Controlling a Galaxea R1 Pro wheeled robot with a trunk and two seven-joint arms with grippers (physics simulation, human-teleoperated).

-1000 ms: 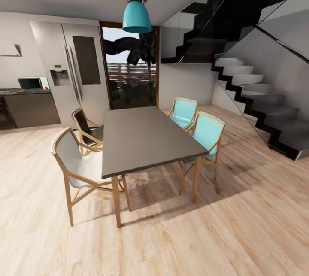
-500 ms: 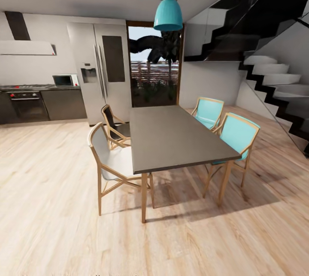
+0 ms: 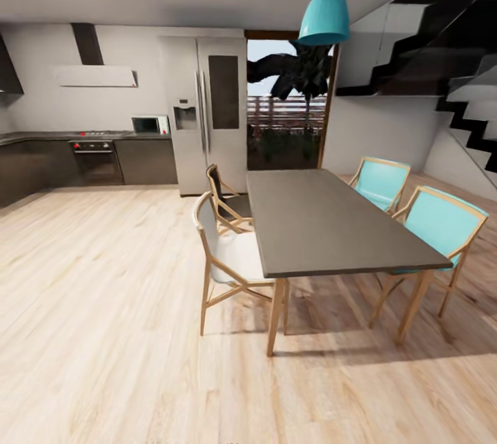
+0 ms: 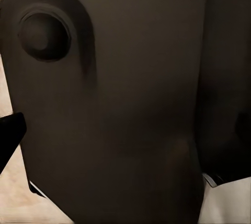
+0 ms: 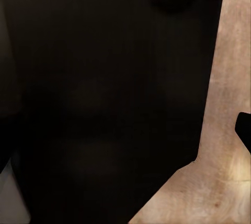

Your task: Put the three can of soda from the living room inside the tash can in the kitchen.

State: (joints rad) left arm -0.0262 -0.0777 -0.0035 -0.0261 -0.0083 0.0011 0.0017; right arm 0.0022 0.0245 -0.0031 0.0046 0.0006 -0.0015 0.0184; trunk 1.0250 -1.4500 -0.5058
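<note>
Dark table (image 3: 324,223) with turquoise chairs (image 3: 442,223) on light wood floor (image 3: 103,333), steel fridge (image 3: 207,119) behind.

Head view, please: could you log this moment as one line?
place: kitchen | seen: fridge, dark table, turquoise chairs, teal lamp | soda cans, bin: unseen | grippers: cannot tell

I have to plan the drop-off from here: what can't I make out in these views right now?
- Gripper states: both wrist views look onto a dark robot body part at close range; fingers barely enter, so open or shut cannot be told.
- Floor behind the table and the chairs: hidden in the head view.
- Staircase: cut off by the head view's right edge.
- Counter items: too small to read.
</note>
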